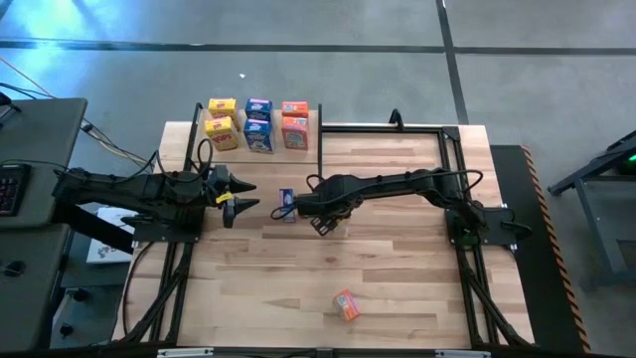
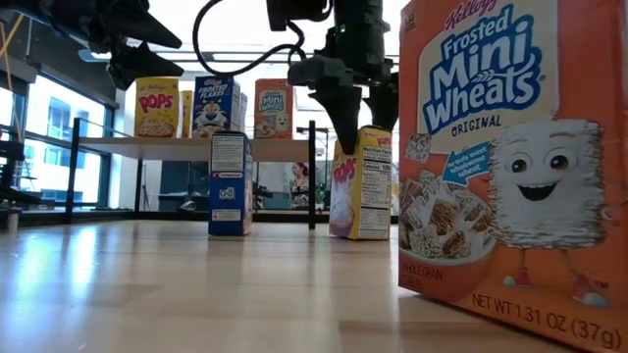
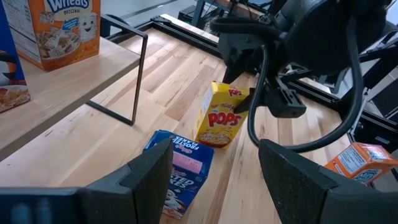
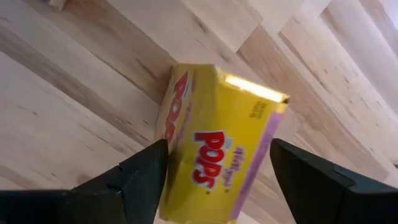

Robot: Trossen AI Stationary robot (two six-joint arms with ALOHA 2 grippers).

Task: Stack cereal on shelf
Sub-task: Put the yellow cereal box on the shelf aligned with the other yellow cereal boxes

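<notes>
The right pincer [image 4: 214, 171] hangs open directly over a yellow cereal box [image 4: 217, 149] that stands slightly tilted on the table [image 1: 397, 268], one finger to each side of it and, as far as the wrist view shows, not yet pressing. The box is likely very light, thin cardboard that will dent under a hard squeeze and tip at a nudge, so the best hold is probably across its two narrow sides, near the top, with gentle pressure. Just beside this pincer stands a blue box [image 2: 230, 183]; well away from it, toward the table's near edge, stands an orange box [image 1: 346, 305]. The left pincer [image 1: 237, 200] waits open, facing the right one across the blue box. Beyond both, the shelf [image 1: 204, 139] carries six boxes in two rows. The table is smooth, pale wood planks, which may let a box slide. The room behind shows windows and a person at a distance.
</notes>
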